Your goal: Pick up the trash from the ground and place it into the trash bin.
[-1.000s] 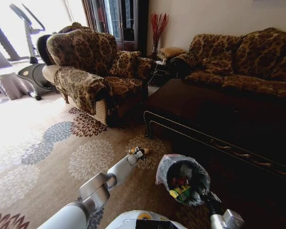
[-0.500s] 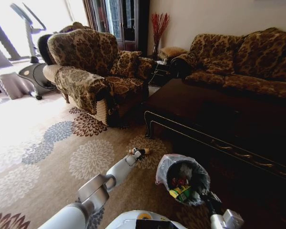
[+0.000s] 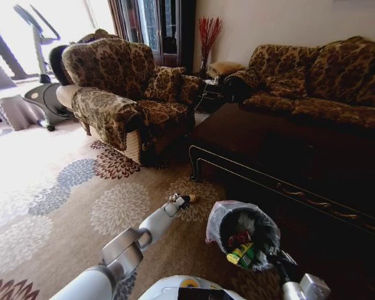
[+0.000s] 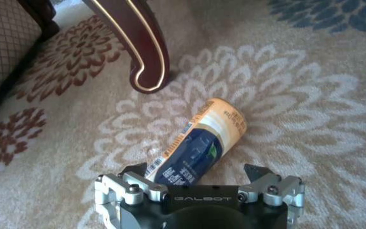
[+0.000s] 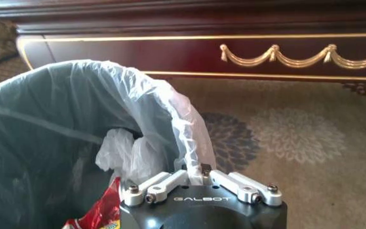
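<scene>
A piece of trash, a tan and dark blue cylinder (image 4: 202, 143), lies on its side on the carpet by a carved table leg (image 4: 146, 52). My left gripper (image 4: 196, 175) hovers just above it, open, one finger on each side of the cylinder's near end. In the head view the cylinder (image 3: 190, 198) shows just past my left gripper (image 3: 180, 202). The trash bin (image 3: 220, 220), dark with a translucent liner, stands on the floor at the right with red and green wrappers (image 3: 240, 247) inside. My right gripper (image 5: 197, 172) is shut on the liner's rim (image 5: 170, 109).
The dark wooden coffee table (image 3: 287, 150) runs close behind the bin and the cylinder. A patterned armchair (image 3: 122, 100) stands at the back left and a sofa (image 3: 312, 81) behind the table. Open flowered carpet (image 3: 62, 200) spreads to the left.
The bin and my right gripper have shifted slightly to the right and nearer. My left arm has stayed almost in place over the cylinder.
</scene>
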You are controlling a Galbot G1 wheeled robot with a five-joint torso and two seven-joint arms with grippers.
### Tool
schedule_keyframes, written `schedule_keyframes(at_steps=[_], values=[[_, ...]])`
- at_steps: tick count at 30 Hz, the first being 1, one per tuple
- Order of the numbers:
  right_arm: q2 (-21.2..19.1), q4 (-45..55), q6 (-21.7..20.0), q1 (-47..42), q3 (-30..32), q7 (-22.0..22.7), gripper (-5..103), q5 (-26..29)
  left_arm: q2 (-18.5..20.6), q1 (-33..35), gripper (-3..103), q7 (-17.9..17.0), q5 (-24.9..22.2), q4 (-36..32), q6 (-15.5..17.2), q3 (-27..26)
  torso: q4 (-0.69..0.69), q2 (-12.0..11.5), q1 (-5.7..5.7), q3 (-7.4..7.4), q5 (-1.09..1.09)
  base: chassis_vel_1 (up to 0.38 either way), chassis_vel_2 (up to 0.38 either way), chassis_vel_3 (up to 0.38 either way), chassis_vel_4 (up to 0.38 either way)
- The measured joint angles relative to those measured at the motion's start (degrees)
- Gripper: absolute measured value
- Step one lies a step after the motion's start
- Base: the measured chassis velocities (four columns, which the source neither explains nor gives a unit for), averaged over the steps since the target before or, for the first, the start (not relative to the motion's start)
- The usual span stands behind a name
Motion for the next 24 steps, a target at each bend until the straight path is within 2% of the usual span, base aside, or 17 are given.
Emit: schedule_keyframes(at_steps=[8, 16, 24], values=[[-0.35, -4.8, 2.35, 0.81, 1.58, -1.98, 0, -1.38, -0.87, -0.04, 100, -0.26, 0.21, 1.17, -0.31, -0.09, -0.01, 0.0, 0.0, 0.0, 0.0, 0.0, 0.0, 0.0, 0.0], [-0.11, -6.83, 7.95, 1.5, 2.13, -2.87, 0, -1.64, -1.3, 0.14, 100, -1.35, 0.48, 1.57, -0.33, -0.92, 0.0, 0.0, 0.0, 0.0, 0.0, 0.0, 0.0, 0.0, 0.0], [-0.41, -6.01, 7.22, 0.96, 2.47, -4.43, 0, -0.08, -0.57, 0.47, 100, -1.19, 0.59, 0.78, -0.32, -1.44, 0.0, -0.01, 0.0, 0.0, 0.0, 0.0, 0.0, 0.0, 0.0]])
